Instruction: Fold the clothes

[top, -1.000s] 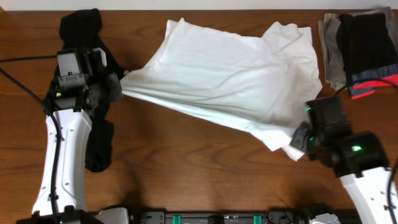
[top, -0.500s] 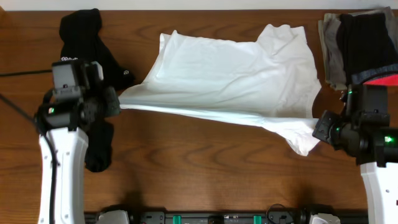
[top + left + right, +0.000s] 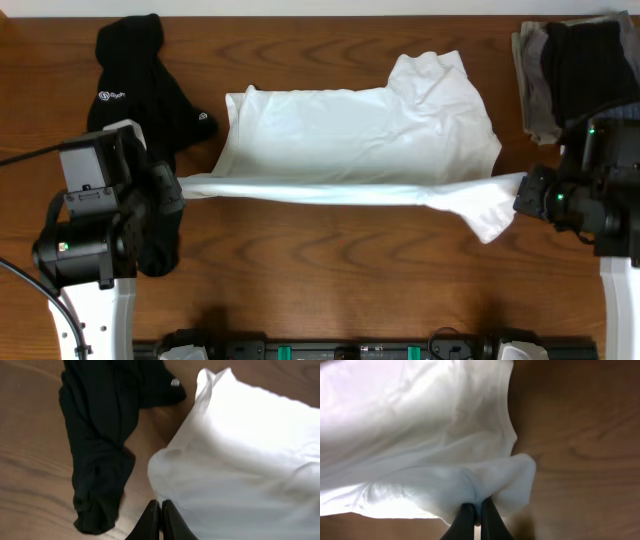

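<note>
Stretching the white T-shirt (image 3: 360,130) taut across the table (image 3: 330,285), left claw (image 3: 180,188) at 9 o'clock and right claw (image 3: 522,190) at 3 o'clock each pinched its edge; laying it flat evenly seemed next.

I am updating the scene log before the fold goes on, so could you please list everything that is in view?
white T-shirt: one, white, middle of the table, its near edge stretched between the two grippers.
black garment: one, black with a small white logo, left end of the table, partly under the left arm.
folded garments: one stack, grey, black and coral-striped, far right corner.
table: one, brown wood, beneath everything.
left gripper: one, black fingers, shut on the T-shirt's left end.
right gripper: one, black fingers, shut on the T-shirt's right end.
</note>
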Robot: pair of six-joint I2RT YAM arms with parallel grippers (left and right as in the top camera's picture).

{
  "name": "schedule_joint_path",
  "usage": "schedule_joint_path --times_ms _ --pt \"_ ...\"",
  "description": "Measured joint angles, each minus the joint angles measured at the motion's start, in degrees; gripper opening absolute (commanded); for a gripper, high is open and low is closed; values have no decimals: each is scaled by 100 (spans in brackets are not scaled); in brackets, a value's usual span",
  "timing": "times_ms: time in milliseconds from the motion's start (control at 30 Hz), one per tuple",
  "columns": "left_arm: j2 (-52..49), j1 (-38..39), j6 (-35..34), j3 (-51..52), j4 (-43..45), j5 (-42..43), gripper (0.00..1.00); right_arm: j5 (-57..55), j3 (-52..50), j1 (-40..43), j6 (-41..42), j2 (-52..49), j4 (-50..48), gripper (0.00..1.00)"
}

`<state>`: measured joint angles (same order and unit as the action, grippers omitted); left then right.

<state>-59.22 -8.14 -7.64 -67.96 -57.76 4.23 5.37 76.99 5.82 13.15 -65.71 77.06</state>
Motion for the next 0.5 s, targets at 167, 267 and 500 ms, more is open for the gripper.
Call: schedule_joint_path --times_ms 167,267,500 --pt "-48 0 -9 0 -149 -17 6 68 -2 0 -48 -356 328 1" --pt "-170 0 -9 0 -138 -22 6 85 -28 0 -70 -490 258 1" --pt "-907 0 -17 0 24 -107 6 195 -195 -28 -111 -977 -509 1"
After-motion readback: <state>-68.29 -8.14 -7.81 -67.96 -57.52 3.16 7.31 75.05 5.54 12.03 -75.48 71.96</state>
